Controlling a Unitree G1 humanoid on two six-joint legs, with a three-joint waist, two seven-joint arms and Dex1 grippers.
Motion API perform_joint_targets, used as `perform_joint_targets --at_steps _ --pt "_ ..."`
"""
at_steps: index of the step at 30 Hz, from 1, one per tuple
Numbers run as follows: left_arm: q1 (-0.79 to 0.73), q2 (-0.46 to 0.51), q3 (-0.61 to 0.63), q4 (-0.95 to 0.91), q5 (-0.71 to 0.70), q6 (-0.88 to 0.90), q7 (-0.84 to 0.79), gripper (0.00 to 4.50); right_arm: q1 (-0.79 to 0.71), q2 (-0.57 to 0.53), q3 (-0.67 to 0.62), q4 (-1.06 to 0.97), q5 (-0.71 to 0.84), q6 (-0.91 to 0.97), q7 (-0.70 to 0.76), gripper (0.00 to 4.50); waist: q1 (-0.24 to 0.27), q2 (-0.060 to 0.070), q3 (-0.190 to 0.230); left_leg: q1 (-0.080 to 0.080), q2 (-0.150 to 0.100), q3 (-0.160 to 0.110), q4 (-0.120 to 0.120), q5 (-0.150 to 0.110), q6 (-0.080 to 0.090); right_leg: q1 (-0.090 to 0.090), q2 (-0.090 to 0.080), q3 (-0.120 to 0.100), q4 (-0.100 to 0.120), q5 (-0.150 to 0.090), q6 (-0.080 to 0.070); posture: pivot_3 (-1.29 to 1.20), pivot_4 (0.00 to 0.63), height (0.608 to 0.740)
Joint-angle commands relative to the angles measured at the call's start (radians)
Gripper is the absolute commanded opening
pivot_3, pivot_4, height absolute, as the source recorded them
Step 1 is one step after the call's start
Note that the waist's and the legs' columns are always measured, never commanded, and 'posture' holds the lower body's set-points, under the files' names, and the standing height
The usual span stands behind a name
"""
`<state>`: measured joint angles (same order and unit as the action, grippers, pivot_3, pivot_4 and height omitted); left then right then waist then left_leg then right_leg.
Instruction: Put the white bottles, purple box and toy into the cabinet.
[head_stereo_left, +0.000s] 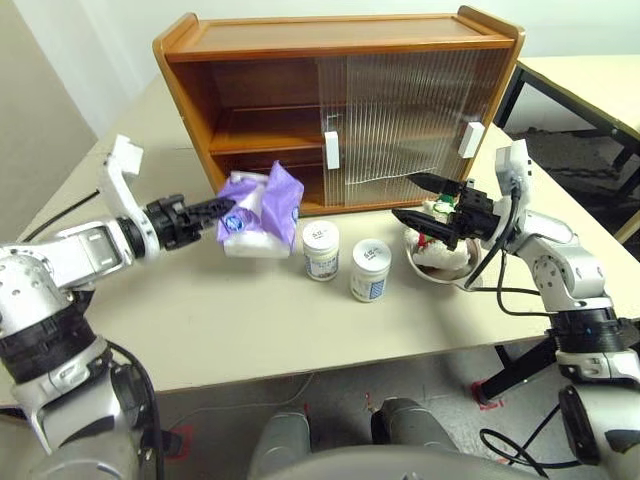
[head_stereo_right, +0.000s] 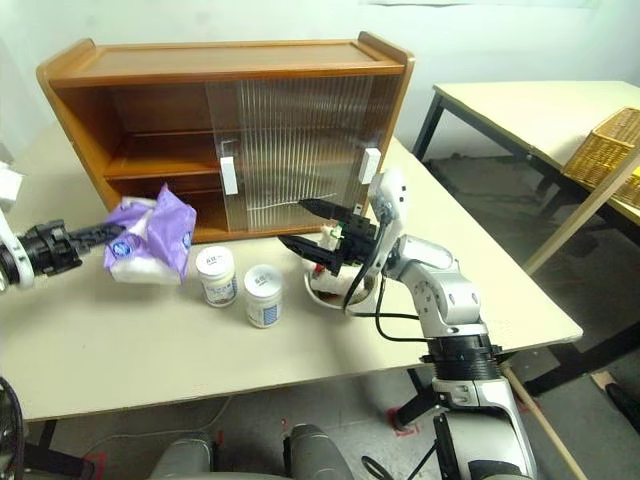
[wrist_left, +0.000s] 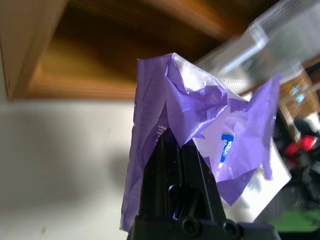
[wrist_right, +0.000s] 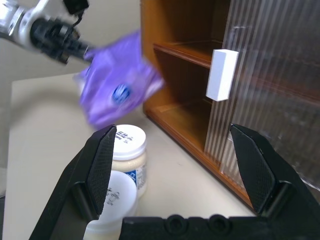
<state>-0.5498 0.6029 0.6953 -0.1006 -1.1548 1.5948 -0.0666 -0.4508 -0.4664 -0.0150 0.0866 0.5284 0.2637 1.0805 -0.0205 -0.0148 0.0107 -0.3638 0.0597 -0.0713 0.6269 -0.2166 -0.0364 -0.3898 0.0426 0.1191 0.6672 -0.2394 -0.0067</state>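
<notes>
Beige surface (head_stereo_left: 250, 330) under a wide two-shelf wooden cabinet (head_stereo_left: 340, 45), ribbed sliding doors pushed across its right half, left bays open and bare. Left gripper (head_stereo_left: 222, 209) pinched tight on a crumpled fold of the purple box (head_stereo_left: 262, 208), lifted off the surface and hanging just in front of the open lower shelf. Soft and light by the look of it (really a tissue pack in loose wrap): likely to swing and sag from a corner pinch, wrap liable to slip or tear, so better taken across the firmer body. Right gripper (head_stereo_left: 425, 198) spread fully wide, holding nothing, hovering over the toy (head_stereo_left: 440, 250), which sits in a round bowl (head_stereo_left: 436, 272) near the cabinet's right end. Two white bottles (head_stereo_left: 321, 249) upright side by side between pack and bowl, just apart; rigid, smooth-lidded, probably slippery, best gripped round the sides below the lid. Nothing shelved yet.
</notes>
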Motion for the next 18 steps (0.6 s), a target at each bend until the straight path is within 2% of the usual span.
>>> perform_joint_targets --at_steps 1,11,18 --pt "-0.072 0.020 0.011 0.070 -0.033 0.020 0.076 0.05 -0.013 0.008 0.017 -0.010 -0.018 0.001 -0.005 4.50 0.000 0.000 0.000 0.000 0.000 0.000 0.000 0.000 0.000 0.000 0.000 0.000 0.000 0.000 0.000 -0.04 0.000 0.740" --pt "-0.241 0.016 -0.030 0.178 0.021 0.020 0.196 0.05 -0.006 0.023 0.013 -0.007 -0.028 -0.006 -0.009 4.50 -0.001 -0.002 0.001 0.000 -0.001 0.001 0.001 0.000 0.001 0.000 0.000 0.000 0.000 0.000 0.000 -0.05 0.000 0.740" --pt "-0.397 -0.066 0.030 0.294 0.118 -0.007 0.259 0.05 0.003 0.034 0.012 -0.004 -0.032 -0.013 -0.011 4.50 -0.001 -0.005 0.003 0.000 -0.002 0.001 0.002 0.001 0.002 0.000 0.001 0.000 0.000 0.000 0.000 -0.06 0.000 0.740"
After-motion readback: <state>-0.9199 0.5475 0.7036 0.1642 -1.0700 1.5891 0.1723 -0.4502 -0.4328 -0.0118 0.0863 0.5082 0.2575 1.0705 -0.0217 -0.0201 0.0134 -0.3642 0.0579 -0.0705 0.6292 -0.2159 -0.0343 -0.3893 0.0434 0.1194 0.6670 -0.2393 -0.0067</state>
